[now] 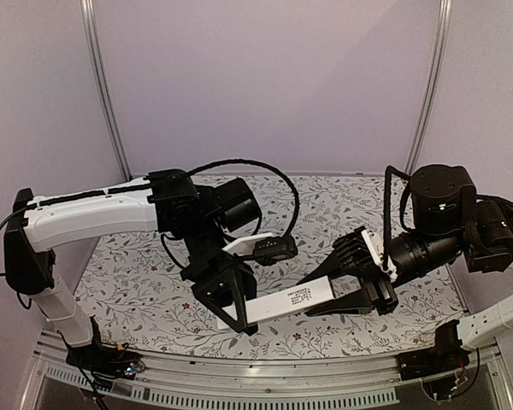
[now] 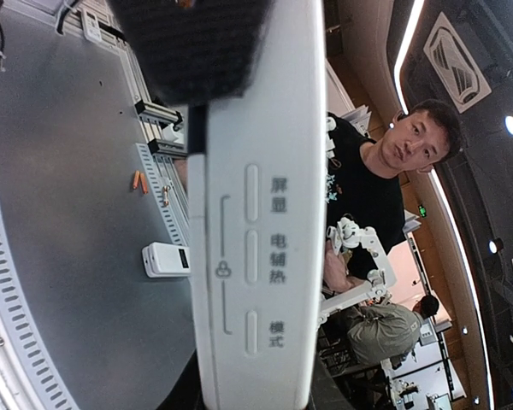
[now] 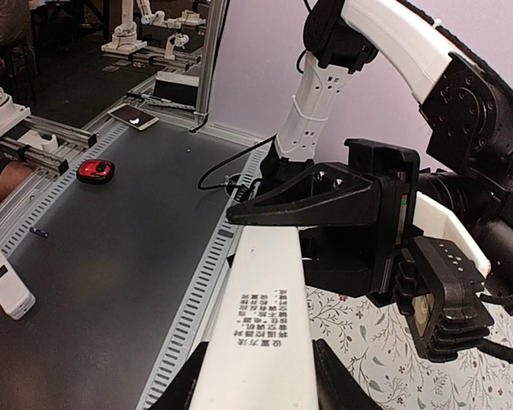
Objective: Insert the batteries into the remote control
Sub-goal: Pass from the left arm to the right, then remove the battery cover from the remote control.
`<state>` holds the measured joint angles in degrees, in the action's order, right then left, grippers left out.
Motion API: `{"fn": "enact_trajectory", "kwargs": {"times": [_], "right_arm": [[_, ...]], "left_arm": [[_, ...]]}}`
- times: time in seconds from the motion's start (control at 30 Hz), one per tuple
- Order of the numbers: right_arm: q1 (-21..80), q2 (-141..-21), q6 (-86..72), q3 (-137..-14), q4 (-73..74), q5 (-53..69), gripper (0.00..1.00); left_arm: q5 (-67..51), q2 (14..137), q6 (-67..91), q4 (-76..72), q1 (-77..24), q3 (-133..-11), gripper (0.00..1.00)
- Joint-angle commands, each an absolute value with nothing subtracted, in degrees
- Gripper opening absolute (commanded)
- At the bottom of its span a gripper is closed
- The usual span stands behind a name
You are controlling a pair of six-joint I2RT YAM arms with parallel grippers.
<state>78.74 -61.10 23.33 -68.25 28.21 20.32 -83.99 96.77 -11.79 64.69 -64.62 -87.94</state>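
Black left gripper point(image 1: 232, 309): clamped on the near-left end of the remote control point(image 1: 278, 305), one dark pad pressed flat on its button face.
Right gripper point(image 1: 312, 297): fingers flank the other end, close against both long edges; I cannot tell whether they press or only bracket it.
Remote control: held in the air between the two grippers, above the table point(image 1: 154, 290), with the printed label side toward the right wrist.
Batteries: I see two orange ones on the table in the left wrist view.
Step in hand: likely turning the remote to reach its battery bay. No cell is loaded yet, as far as I can judge.
Next move: one gripper must hold firm so the other can let go and work.
Arm pose: left wrist about level, right wrist about level, pointing left.
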Motion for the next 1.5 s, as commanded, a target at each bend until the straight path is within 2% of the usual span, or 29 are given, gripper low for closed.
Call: {"fn": "enact_trajectory", "kwargs": {"times": [0.0, 0.1, 0.17, 0.23, 0.27, 0.33, 0.43, 0.5, 0.7, 0.83, 0.9, 1.0, 1.1, 1.23, 1.33, 1.47], "right_arm": [[79.1, -60.2, 23.1, -69.1, 27.6, 21.1, 0.34], [79.2, -60.1, 22.9, -69.1, 27.2, 21.2, 0.26], [79.1, -59.9, 22.7, -69.2, 27.2, 21.2, 0.20], [79.1, -59.7, 22.5, -69.1, 27.2, 20.8, 0.15], [79.1, -59.6, 22.4, -68.9, 27.2, 20.3, 0.13], [79.1, -59.3, 22.0, -68.2, 27.3, 18.6, 0.10], [79.1, -58.9, 21.6, -66.8, 27.8, 13.7, 0.04], [79.1, -58.1, 21.6, -65.1, 27.7, 10.0, 0.03], [79.1, -53.2, 21.1, -56.8, 20.5, -4.9, 0.01], [78.9, -50.0, 22.3, -51.9, 15.4, -15.2, 0.01], [78.8, -47.9, 23.5, -49.1, 11.2, -18.7, 0.00], [77.9, -46.1, 24.4, -46.0, 5.6, -21.2, 0.00], [77.5, -44.9, 25.8, -43.3, 0.9, -21.1, 0.00], [77.4, -45.2, 27.5, -42.7, -2.2, -20.5, 0.00], [77.4, -46.4, 28.8, -42.9, -2.7, -20.7, 0.00], [77.4, -48.0, 29.8, -43.1, -3.5, -21.7, 0.00]], "left_arm": [[-84.8, 97.3, -13.0, 65.3, -65.0, -89.5, 0.08], [-84.8, 97.3, -13.1, 65.4, -65.0, -89.5, 0.08], [-84.4, 97.2, -13.2, 65.5, -64.9, -89.5, 0.12], [-83.7, 97.0, -13.2, 65.5, -64.3, -89.3, 0.28], [-83.5, 96.8, -13.4, 65.6, -63.7, -89.3, 0.48], [-82.6, 96.0, -13.6, 65.5, -62.2, -89.2, 0.70], [-80.2, 93.6, -8.6, 60.6, -58.6, -87.9, 0.92], [-75.8, 90.4, -0.3, 51.8, -55.9, -84.9, 0.98], [-56.9, 79.3, 22.8, 24.8, -43.0, -74.6, 1.00], [-36.7, 72.6, 28.6, 20.9, -39.4, -70.3, 1.00], [-31.6, 70.0, 28.9, 16.4, -38.0, -66.5, 1.00], [-30.7, 71.9, 31.1, 17.5, -35.7, -67.4, 1.00], [-41.5, 77.2, 30.4, 17.0, -36.3, -70.0, 1.00], [-47.2, 80.1, 34.3, 8.2, -39.0, -69.2, 0.99], [-48.7, 82.1, 34.2, 7.4, -41.9, -70.9, 0.91], [-50.5, 85.4, 34.3, 7.5, -45.1, -73.7, 0.75]]}}
